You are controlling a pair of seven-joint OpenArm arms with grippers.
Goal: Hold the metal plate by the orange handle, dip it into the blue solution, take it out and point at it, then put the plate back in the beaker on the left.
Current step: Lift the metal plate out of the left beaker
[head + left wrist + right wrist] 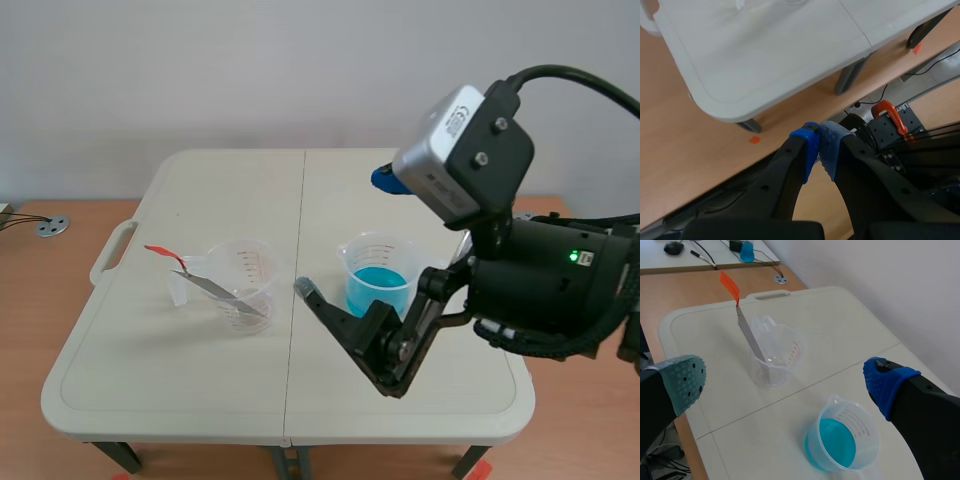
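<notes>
Spread wide, my right tool (785,382) hangs over the smooth cream tabletop (840,325). The thin, flat metal plate (751,337), orange handle (730,285) up, leans inside the clear plastic beaker (782,357), near a spouted beaker (860,425) of blue solution (832,442). My left tool (819,150) is pressed together, empty.

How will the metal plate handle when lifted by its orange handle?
The metal plate looks thin and straight: probably stiff and light. The orange handle is a small flat tab, so it may pivot in a pinch. It leans on the rim of the clear beaker; dragging sideways could tip that.
</notes>
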